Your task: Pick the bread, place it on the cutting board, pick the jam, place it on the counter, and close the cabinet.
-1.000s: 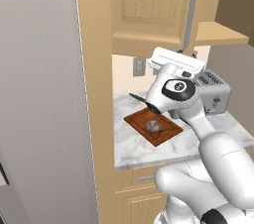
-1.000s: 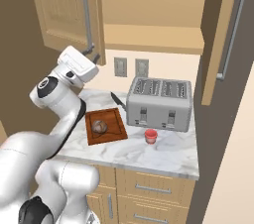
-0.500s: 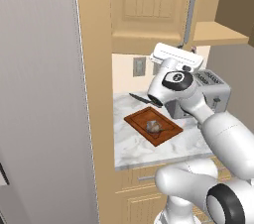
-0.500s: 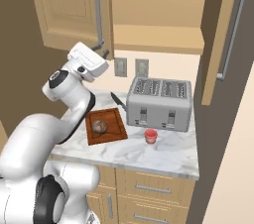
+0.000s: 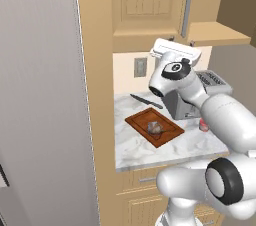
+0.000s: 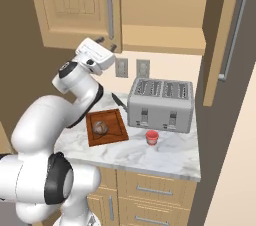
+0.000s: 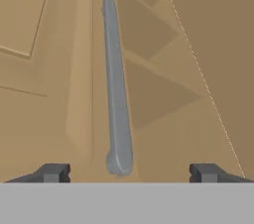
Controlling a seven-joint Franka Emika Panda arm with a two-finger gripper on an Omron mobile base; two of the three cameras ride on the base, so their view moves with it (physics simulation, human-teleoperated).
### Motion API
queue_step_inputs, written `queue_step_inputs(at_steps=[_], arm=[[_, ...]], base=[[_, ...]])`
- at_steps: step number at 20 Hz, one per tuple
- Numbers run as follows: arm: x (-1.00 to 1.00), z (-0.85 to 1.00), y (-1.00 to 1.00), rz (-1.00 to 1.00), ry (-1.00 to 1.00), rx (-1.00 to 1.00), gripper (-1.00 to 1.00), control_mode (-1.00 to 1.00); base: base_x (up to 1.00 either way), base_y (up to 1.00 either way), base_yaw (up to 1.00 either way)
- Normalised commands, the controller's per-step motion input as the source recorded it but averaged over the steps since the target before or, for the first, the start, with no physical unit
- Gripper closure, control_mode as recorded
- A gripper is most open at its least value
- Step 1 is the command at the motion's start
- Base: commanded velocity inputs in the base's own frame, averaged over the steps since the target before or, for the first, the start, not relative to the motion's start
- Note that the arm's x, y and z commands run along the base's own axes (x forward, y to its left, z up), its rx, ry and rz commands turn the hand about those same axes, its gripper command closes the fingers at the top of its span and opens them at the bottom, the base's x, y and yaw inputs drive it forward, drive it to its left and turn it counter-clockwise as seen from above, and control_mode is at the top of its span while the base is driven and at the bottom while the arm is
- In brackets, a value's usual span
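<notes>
- We see the gripper spread wide in the hand view, its two dark finger tips far apart at the bottom, nothing between them.
- Just beyond the tips, we see the lower end of a long grey bar handle running up the cabinet door, centred between the tips but not touched by them.
- In the right base view, our gripper sits raised just under the lower edge of the left cabinet door, below its handle.
- Below the arm, we see the cutting board lying flat on the counter, with the bread resting on it.
- The jam stands upright on the counter, just in front of the toaster and right of the board, apart from both.
- A knife lies on the counter behind the board, near the back wall.
- Farther back, two wall outlets sit on the wall above the toaster.
- On the far right, we see another cabinet door standing swung out, its handle facing us.
</notes>
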Motion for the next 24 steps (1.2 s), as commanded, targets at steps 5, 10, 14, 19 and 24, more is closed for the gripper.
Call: queue_step_inputs(at_steps=[5,10,14,19,24], arm=[[0.49,0.00,-0.01,0.00,0.01,0.00,-1.00,-1.00],[0.36,0.00,-0.05,0.00,0.04,0.00,-1.00,-1.00],[0.28,0.00,-0.05,0.00,0.04,0.00,-1.00,-1.00],[0.06,0.00,-0.01,0.00,0.02,0.00,-1.00,-1.00],[-0.16,0.00,-0.09,0.00,0.00,0.00,-1.00,-1.00]], base=[[0.00,0.00,0.00],[0.00,0.00,0.00],[0.00,0.00,0.00],[0.00,0.00,0.00],[0.00,0.00,0.00]])
